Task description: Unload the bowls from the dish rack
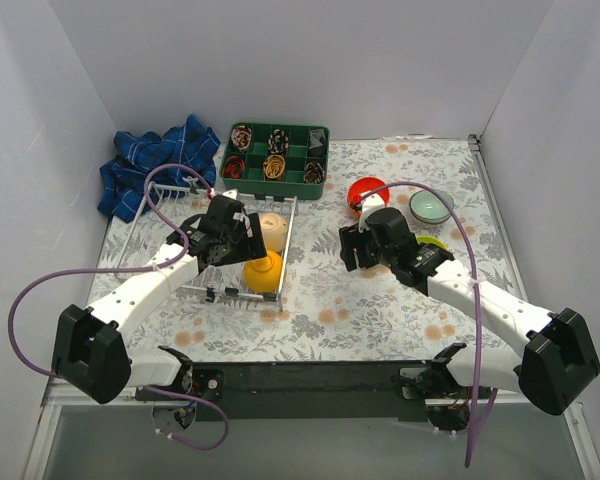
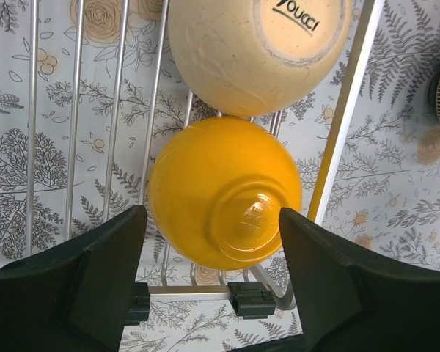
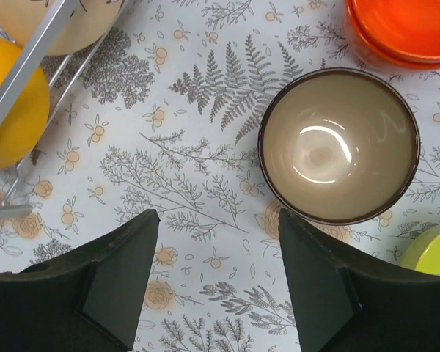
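Observation:
The white wire dish rack [image 1: 202, 262] lies left of centre. A yellow-orange bowl [image 1: 263, 272] and a beige bowl [image 1: 272, 231] rest upside down in its right part. My left gripper [image 1: 246, 244] hovers open over them. In the left wrist view its fingers [image 2: 110, 257] flank the yellow-orange bowl [image 2: 224, 192] without touching it, and the beige bowl [image 2: 257, 51] lies just beyond. My right gripper [image 1: 359, 249] is open and empty over the tablecloth. A dark brown bowl [image 3: 339, 145] stands upright just beyond its right finger.
A red bowl [image 1: 367, 189], a pale teal bowl [image 1: 431, 207] and a lime green bowl [image 1: 435, 243] stand on the cloth at the right. A green compartment tray [image 1: 273, 160] and a blue cloth [image 1: 155, 165] lie at the back.

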`<action>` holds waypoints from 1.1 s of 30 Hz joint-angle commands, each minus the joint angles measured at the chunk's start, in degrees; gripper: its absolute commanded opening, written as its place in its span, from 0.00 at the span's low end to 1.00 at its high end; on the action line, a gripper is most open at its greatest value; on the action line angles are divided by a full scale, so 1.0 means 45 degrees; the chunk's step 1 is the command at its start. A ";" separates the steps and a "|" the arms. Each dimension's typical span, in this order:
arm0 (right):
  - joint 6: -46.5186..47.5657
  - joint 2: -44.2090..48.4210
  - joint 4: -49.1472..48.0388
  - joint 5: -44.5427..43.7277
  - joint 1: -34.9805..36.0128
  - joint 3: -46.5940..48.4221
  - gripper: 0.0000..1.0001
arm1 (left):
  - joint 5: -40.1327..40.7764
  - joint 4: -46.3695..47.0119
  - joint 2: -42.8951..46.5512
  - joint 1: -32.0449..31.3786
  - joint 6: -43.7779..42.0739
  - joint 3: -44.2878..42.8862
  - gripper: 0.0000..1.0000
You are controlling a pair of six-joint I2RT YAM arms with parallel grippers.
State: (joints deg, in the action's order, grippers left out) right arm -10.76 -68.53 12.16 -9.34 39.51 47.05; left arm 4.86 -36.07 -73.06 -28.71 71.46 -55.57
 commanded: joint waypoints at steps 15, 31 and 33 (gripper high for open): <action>0.0380 0.0893 0.0071 0.0436 0.0029 -0.0279 0.75 | 0.2158 -0.0109 -0.0659 0.0052 0.0389 -0.0209 0.08; 0.0498 0.1323 0.0207 0.0572 0.0029 -0.0631 0.75 | 0.5053 0.1199 -0.1733 0.0324 0.0038 -0.0990 0.04; 0.0459 0.1420 0.0265 0.0670 0.0029 -0.0611 0.74 | 0.4878 0.1220 -0.1851 0.0364 -0.0001 -0.1456 0.09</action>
State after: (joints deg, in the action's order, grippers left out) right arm -8.78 -63.81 13.72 -7.27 39.51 44.62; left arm 24.10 -32.77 -80.18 -28.14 72.42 -58.13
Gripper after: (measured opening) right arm 0.745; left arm 0.060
